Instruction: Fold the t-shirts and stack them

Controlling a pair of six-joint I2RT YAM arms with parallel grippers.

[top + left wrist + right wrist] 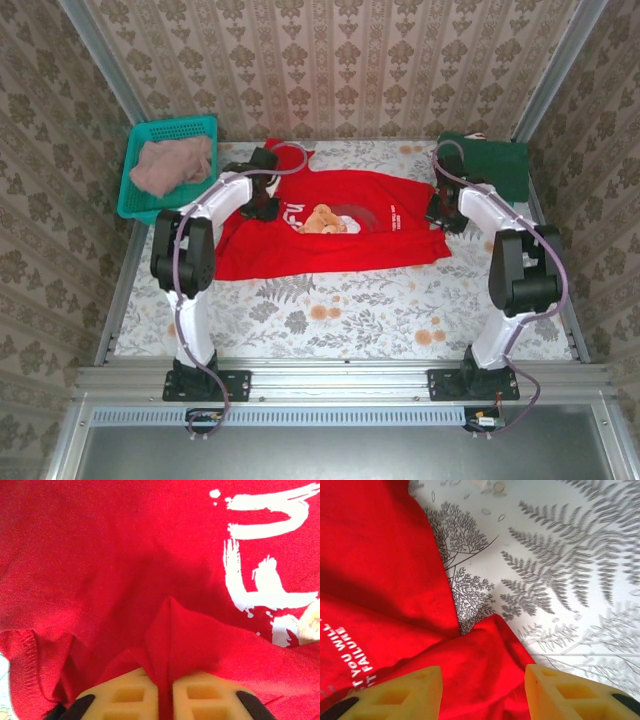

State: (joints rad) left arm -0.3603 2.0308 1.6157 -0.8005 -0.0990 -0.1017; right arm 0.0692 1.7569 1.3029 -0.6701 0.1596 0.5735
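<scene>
1. Left wrist view: left gripper (166, 682) is nearly closed, pinching a raised ridge of the red tee (125, 555) between its pads (125, 695); white lettering (260, 555) lies ahead to its right.
2. Right gripper (482, 680) stands half open, holding nothing; a red tee corner lies between its fingers (395, 695), bare table (560, 555) ahead and right.
3. Red tee lies partly folded between the two grippers.
4. Judgement: light, limp, unbreakable cloth; it will sag and drag, so pinch hems or corners, both layers, both sides together.

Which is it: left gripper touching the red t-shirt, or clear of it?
Touching. The left wrist view shows a raised fold of the red t-shirt pinched in the left gripper, cloth against both pads.
</scene>
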